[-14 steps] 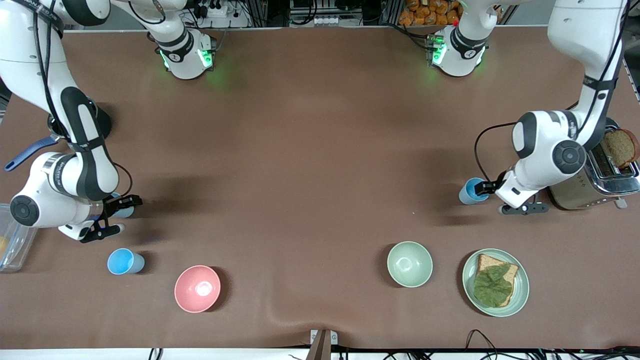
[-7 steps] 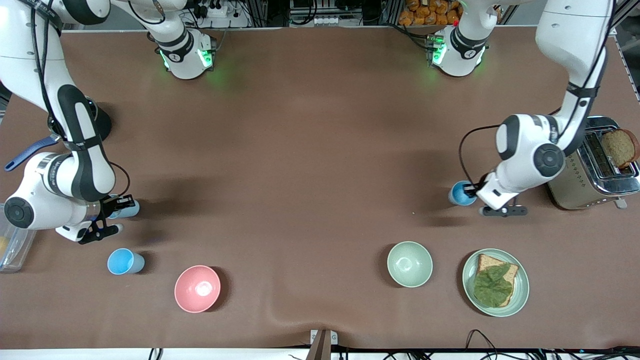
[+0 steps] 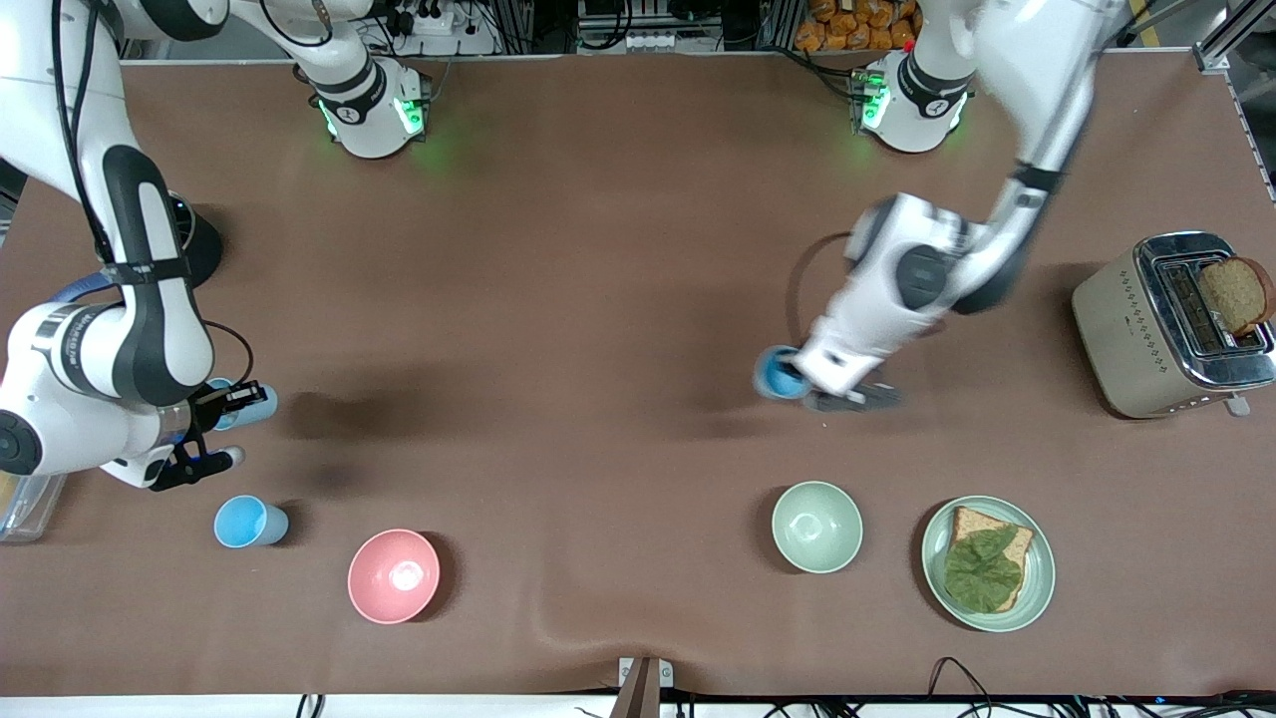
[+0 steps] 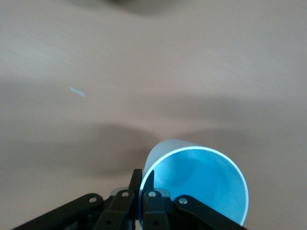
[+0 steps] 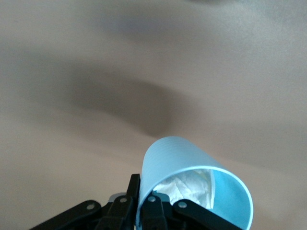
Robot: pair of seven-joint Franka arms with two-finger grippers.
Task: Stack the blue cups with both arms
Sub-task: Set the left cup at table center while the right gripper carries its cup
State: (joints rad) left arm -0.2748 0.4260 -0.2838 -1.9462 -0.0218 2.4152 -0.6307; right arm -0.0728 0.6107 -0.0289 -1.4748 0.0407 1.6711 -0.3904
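Note:
My left gripper [image 3: 795, 383] is shut on the rim of a blue cup [image 3: 775, 373] and holds it in the air over the middle of the table. In the left wrist view the fingers [image 4: 148, 184] pinch that cup's wall [image 4: 201, 179]. My right gripper [image 3: 221, 411] is shut on a second blue cup [image 3: 247, 401], held well above the table at the right arm's end. The right wrist view shows this cup [image 5: 184, 165] with crumpled white paper inside. A third blue cup [image 3: 249, 522] stands upright on the table, nearer to the front camera than the right gripper.
A pink bowl [image 3: 393, 575] sits beside the third cup. A pale green bowl [image 3: 816, 526] and a green plate [image 3: 1037, 588] with bread and lettuce lie near the front edge. A toaster [image 3: 1146, 334] holding a bread slice stands at the left arm's end.
The left arm has carried its blue cup away from the toaster toward the middle of the table. The right arm has shifted slightly with its cup.

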